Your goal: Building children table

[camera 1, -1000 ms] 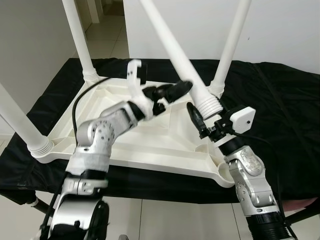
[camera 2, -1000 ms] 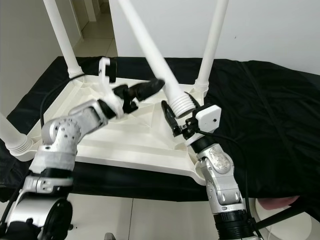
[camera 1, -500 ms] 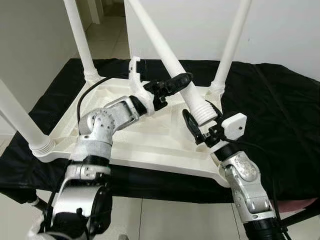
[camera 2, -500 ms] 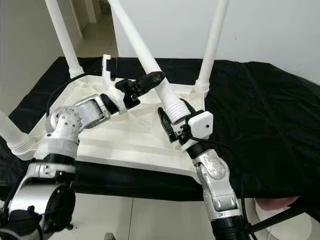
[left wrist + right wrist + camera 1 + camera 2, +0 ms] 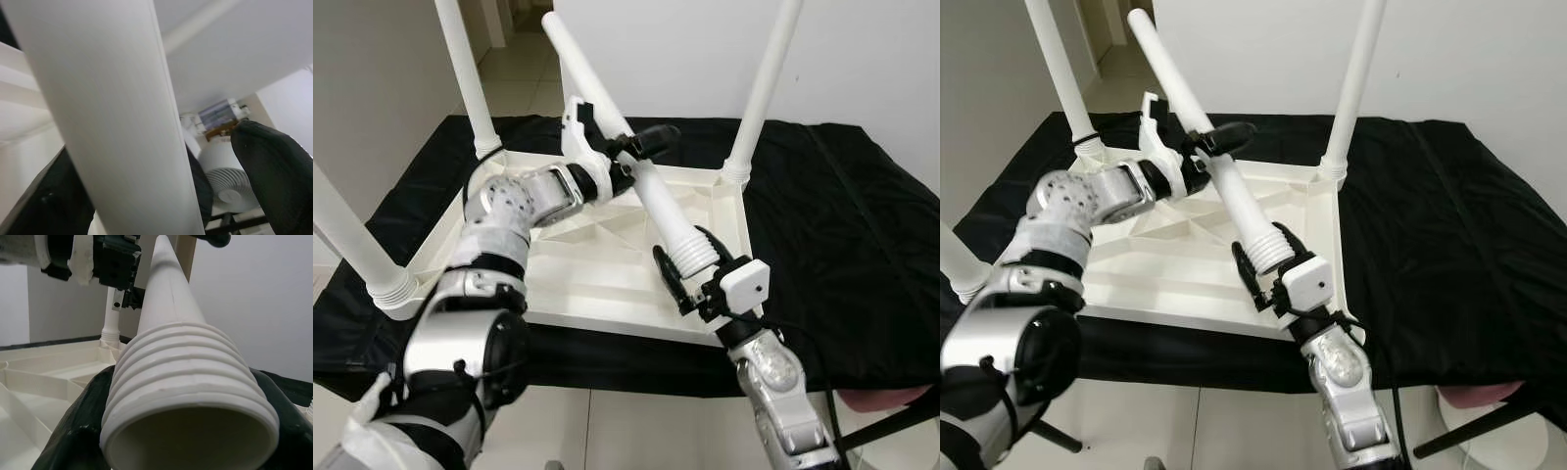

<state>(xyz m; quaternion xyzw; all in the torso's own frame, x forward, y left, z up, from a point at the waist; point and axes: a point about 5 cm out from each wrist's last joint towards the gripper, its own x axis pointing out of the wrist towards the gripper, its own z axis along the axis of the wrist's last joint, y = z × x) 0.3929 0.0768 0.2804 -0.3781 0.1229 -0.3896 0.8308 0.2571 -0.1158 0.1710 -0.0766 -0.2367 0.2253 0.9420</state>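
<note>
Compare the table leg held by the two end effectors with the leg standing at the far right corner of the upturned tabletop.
The held leg slants steeply; the far right leg stands upright. The held leg's ribbed threaded end is bare and out of the tabletop, gripped by the right end effector, with the left end effector higher up; the far right leg is seated in its corner. Both are white and tapered.

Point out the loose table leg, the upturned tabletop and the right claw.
loose table leg (image 5: 656, 196): left eye view, mid-shaft.
upturned tabletop (image 5: 578, 279): left eye view, ribbed underside.
right claw (image 5: 690, 274): left eye view, between fingertips at threaded end.
</note>
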